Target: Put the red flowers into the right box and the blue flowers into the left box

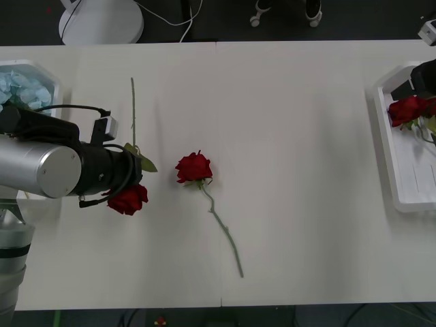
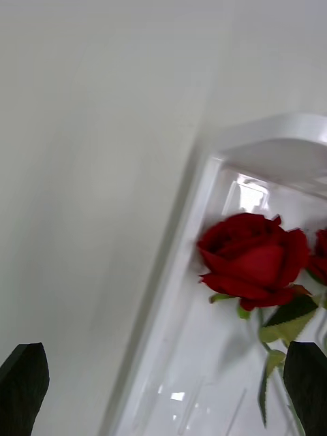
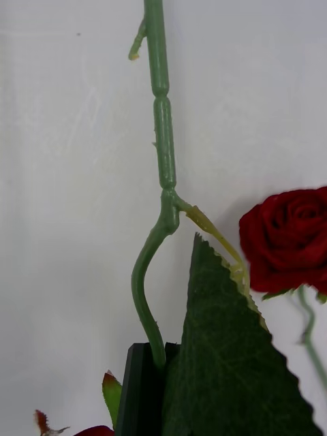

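Note:
My left gripper [image 3: 155,354] is shut on the green stem [image 3: 163,157] of a red rose, close to the bloom [image 1: 127,199]; its long stem points toward the table's far side, and a dark leaf [image 3: 225,354] covers part of the fingers. A second red rose [image 1: 194,167] lies free on the table just to the right, also seen as a bloom [image 3: 289,238]. Red roses [image 1: 407,109] lie in the right box [image 1: 385,146]. My right gripper [image 2: 163,388] hangs open over that box, above a rose [image 2: 252,262]. Blue flowers [image 1: 20,88] fill the left box [image 1: 41,68].
The white table [image 1: 293,122] has a seam down its middle. The free rose's stem [image 1: 225,231] runs toward the front edge. A white chair base [image 1: 102,20] and cables sit on the floor behind the table.

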You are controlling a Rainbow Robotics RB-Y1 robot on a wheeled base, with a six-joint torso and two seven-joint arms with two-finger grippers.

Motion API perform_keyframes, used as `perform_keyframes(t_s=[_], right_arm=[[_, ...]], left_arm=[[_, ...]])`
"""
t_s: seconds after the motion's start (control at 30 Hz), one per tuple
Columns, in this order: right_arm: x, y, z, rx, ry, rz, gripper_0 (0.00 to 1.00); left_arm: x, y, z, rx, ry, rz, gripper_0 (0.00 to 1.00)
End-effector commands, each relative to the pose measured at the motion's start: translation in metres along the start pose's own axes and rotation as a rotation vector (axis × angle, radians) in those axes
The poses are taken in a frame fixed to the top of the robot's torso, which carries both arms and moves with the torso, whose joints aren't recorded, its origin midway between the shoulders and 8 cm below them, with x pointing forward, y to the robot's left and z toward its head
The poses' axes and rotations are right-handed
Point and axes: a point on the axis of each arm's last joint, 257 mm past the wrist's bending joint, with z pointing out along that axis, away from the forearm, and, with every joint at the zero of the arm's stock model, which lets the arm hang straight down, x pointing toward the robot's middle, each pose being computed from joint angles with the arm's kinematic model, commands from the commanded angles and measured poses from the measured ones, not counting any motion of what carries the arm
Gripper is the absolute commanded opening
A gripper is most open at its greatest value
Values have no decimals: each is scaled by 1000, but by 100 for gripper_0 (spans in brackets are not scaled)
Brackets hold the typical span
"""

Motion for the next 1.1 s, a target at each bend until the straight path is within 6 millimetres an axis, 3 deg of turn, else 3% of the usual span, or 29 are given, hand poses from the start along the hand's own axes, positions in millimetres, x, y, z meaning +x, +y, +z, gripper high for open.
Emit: perform_keyframes(t_s=[0.03, 0.23, 0.33, 0.53, 0.67, 0.77, 0.83, 1.1], right_arm=[[-13, 36, -23, -72, -12, -111, 100], [-21, 116, -37, -274, -66, -221, 100], [-20, 141, -41, -336, -100, -259, 100], [-5, 163, -38, -359, -114, -335, 100], [0, 165, -34, -362, -132, -422, 100], [4, 173, -34, -390, -150, -499, 100], [7, 181, -36, -423, -165, -536, 100], [40, 226, -42, -495, -113, -492, 100]], left_arm=[[-31, -23, -18, 54, -57, -185, 0], [-31, -36, -19, 92, -39, -401, 0], [-31, -40, -17, 97, -38, -489, 0], [-32, -41, -14, 92, -45, -688, 0], [-38, -32, -13, 73, -84, -769, 1], [-39, -24, -9, 41, -122, -765, 19], [-39, -19, -8, 34, -140, -759, 43], [-41, -23, -7, 64, -152, -752, 84]])
